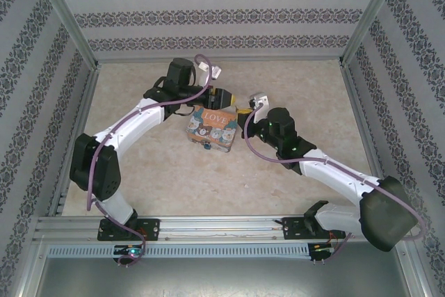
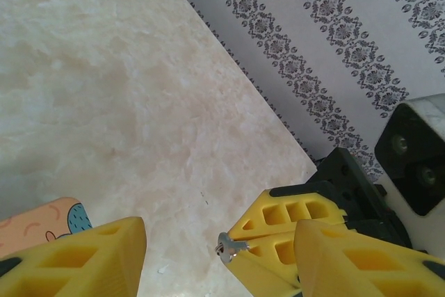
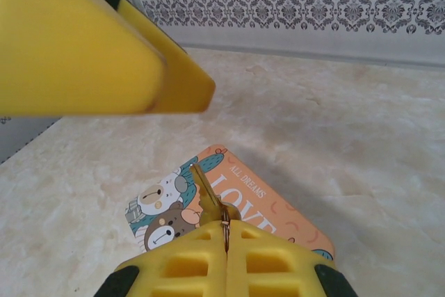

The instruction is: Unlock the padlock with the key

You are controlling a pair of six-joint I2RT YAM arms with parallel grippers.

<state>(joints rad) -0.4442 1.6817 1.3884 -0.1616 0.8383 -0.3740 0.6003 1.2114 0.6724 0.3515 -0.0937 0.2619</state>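
A pale marbled bench (image 1: 292, 95) sits inside an aluminium frame, closed in by walls (image 1: 208, 19) papered in grey floral stripes. Near its middle lies a "LOVE" cartoon-bear tin (image 1: 212, 129), lid up. The padlock (image 1: 206, 148) seems to be the small teal speck at the tin's near edge, too small to tell which way it points. The key (image 3: 204, 187) sticks out of the right gripper (image 3: 226, 227), its long axis running forward and slightly left, its tip seen against the tin's lid. Those jaws are clenched on the key's head. The left gripper (image 2: 219, 227) hovers just beside it at the tin's far edge, jaws spread wide and holding nothing.
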